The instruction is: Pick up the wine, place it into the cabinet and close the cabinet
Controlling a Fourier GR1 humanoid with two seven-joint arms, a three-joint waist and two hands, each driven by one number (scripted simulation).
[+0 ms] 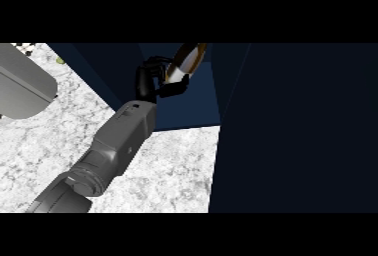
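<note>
The wine bottle (186, 59) is dark with a pale label and a brown neck. It hangs tilted in front of the dark blue cabinet's open inside (188, 107), near the view's top. My left hand (153, 80) is shut on it, fingers curled round its left side and thumb under its lower end. Its grey forearm (122, 137) runs up from the lower left. The bottle's lower part is hidden by the hand. My right hand does not show.
The cabinet's open door (295, 130) fills the right half as a tall dark panel. White speckled counter (173, 175) lies below the cabinet and to the left. A large grey rounded body (22, 82) sits at the upper left edge.
</note>
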